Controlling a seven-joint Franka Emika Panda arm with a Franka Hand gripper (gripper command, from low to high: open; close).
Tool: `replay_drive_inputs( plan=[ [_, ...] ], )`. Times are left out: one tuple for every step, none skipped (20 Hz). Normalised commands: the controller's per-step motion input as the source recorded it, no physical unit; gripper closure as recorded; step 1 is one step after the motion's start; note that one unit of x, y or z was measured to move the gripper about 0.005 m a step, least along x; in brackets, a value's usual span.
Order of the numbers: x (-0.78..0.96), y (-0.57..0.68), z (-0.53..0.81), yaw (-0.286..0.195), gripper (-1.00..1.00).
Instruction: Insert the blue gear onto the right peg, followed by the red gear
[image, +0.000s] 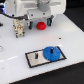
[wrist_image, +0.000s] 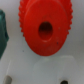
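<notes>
The white plate (image: 45, 55) with its black border serves as the landmark here. The blue gear (image: 51, 53) lies flat on the half of that plate toward the exterior view's right, sitting on the right peg, which shows dark through the gear's centre hole. A thin dark pin (image: 37, 56) stands on the other half of the plate, uncovered.

Well apart from the plate, farther back on the white table (image: 15, 55), the red gear (image: 41, 24) sits beneath the arm's white body (image: 32, 9). The gripper (image: 41, 21) is right above it, though in the exterior view its fingers are blurred into the arm and the gear.

In the wrist view the red gear (wrist_image: 43, 26) fills most of the picture, toothed rim and centre hole facing the camera, very close. A dark green shape (wrist_image: 2, 32) sits at one edge beside it. No fingertips show clearly against the gear, so I cannot tell how far apart the jaws stand, nor whether they touch or clamp the red gear
</notes>
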Motion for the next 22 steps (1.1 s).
replay_drive_inputs(
  plan=[
    [-0.12,0.00,-0.26,0.000,1.00],
    [-0.14,0.00,-0.26,0.000,1.00],
    [-0.13,0.00,-0.26,0.000,1.00],
    [-0.09,0.00,-0.28,0.000,-1.00],
    [-0.09,0.00,-0.25,0.000,-1.00],
    [-0.09,0.00,-0.19,0.000,-1.00],
    [-0.12,0.00,-0.18,0.000,1.00],
    [-0.08,0.02,-0.08,0.000,1.00],
    [-0.04,0.06,-0.04,0.000,1.00],
    [-0.01,0.13,-0.03,0.000,1.00],
    [0.01,0.16,-0.02,0.000,1.00],
    [0.05,0.14,0.04,0.000,1.00],
    [0.07,0.11,0.10,0.000,1.00],
    [0.02,0.03,0.17,0.000,1.00],
    [0.02,0.02,0.37,0.000,1.00],
    [0.13,0.01,0.46,0.000,1.00],
    [0.21,0.02,0.53,0.000,1.00],
    [0.28,0.00,0.54,0.000,1.00],
    [0.35,-0.04,0.54,0.000,1.00],
    [0.39,-0.05,0.52,0.000,1.00],
    [0.46,-0.02,0.53,0.000,1.00],
    [0.49,0.00,0.52,0.000,1.00]
  ],
)
